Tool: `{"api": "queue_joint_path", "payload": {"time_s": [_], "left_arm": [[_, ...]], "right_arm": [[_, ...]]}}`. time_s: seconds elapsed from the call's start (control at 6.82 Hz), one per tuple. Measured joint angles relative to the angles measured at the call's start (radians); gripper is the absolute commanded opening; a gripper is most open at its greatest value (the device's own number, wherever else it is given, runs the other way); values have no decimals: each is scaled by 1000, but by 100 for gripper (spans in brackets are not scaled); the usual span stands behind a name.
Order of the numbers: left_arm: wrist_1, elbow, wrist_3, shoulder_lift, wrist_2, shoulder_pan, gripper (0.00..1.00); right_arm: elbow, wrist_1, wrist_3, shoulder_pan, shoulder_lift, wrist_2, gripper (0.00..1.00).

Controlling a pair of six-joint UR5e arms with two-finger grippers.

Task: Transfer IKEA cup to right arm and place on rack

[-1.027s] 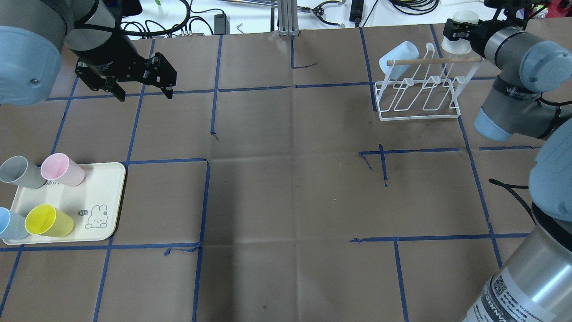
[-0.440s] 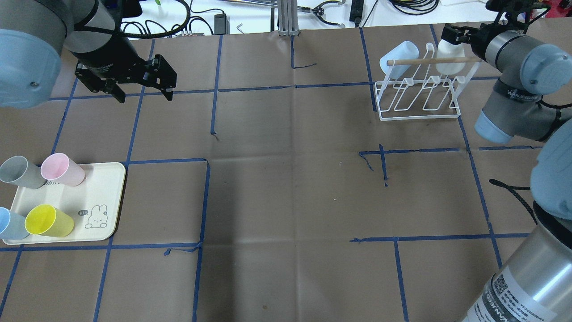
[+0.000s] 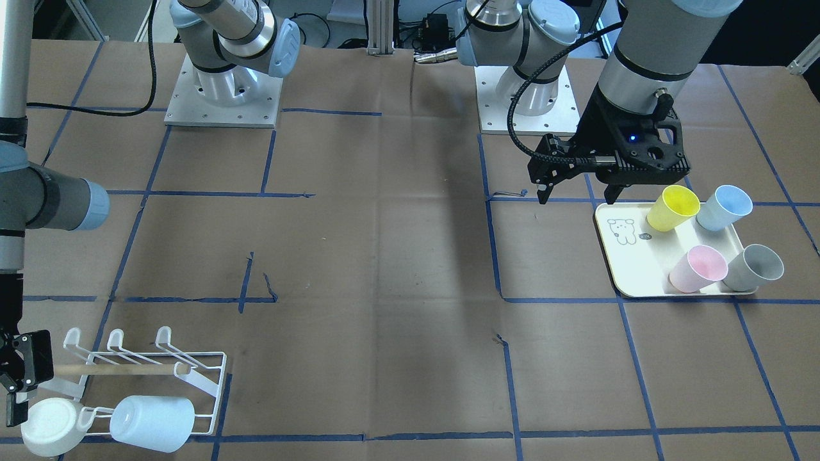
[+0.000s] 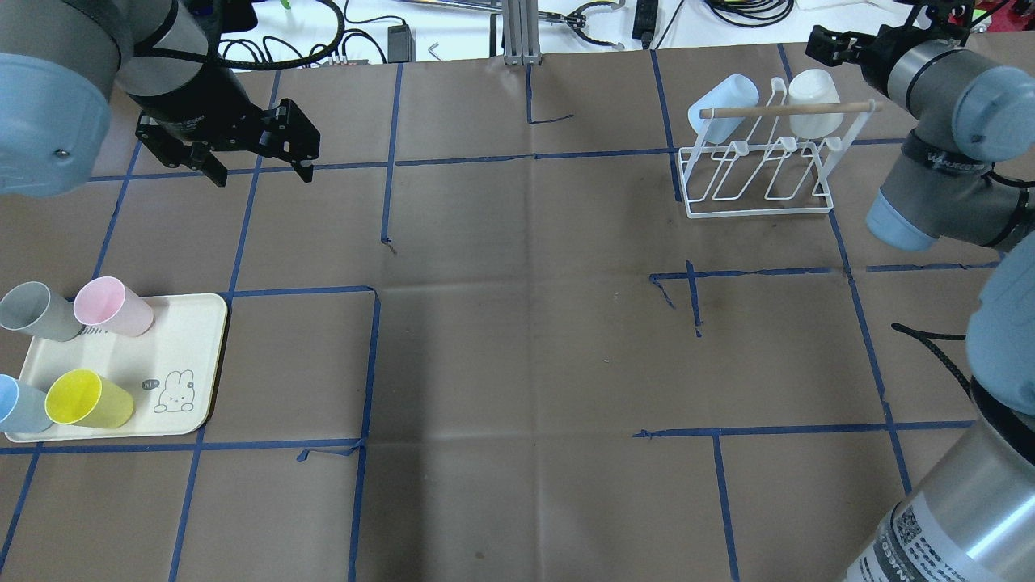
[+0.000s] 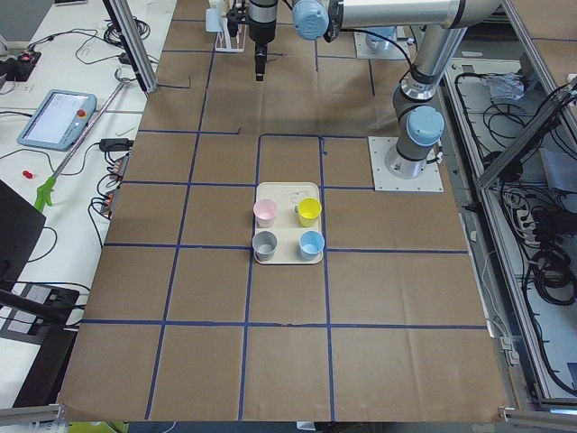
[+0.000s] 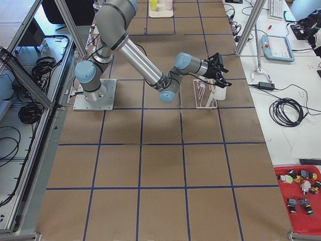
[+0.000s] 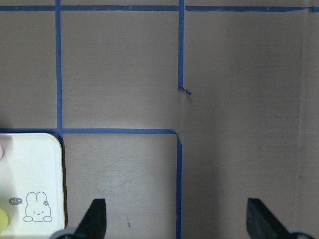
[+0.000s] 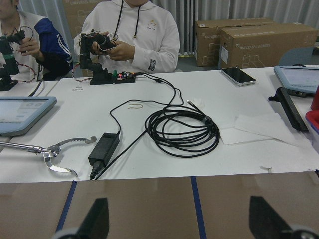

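The white IKEA cup (image 4: 817, 109) hangs mouth-down on a prong at the right end of the white wire rack (image 4: 760, 206), under its wooden dowel; it also shows in the front-facing view (image 3: 48, 426). My right gripper (image 4: 831, 44) is just behind the rack, open and empty, clear of the cup; its wrist view shows two spread fingers (image 8: 97, 219) with nothing between. A light blue cup (image 4: 722, 101) hangs at the rack's left end. My left gripper (image 4: 259, 153) hovers open and empty over the far left of the table.
A cream tray (image 4: 182, 339) with a bunny drawing at the near left holds several cups: pink (image 4: 113, 305), grey (image 4: 36, 311), yellow (image 4: 87, 400) and blue (image 4: 18, 404). Beyond the table's far edge lie cables (image 8: 182, 132), and people sit there.
The right gripper lowered the white cup onto the rack, let go of it and drew back toward the far edge. The left gripper has barely moved.
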Motion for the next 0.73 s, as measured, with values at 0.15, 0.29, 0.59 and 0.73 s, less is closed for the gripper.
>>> {"api": "queue_joint_path", "payload": {"time_s": [0.15,0.29,0.59,0.73], "left_arm": [[2,-1,0,-5,1,0,100],[3,-1,0,-11,1,0,100],[4,-1,-2,-16,2,0,100],[3,-1,-3,-14,3,0,100]], "right_arm": [[0,42,0,1,-37,0,100],[1,102,0,4,-81,1,100],[4,344,-10,10,-188,-4,100],[4,505,-9,17,-243,-4,100]]}}
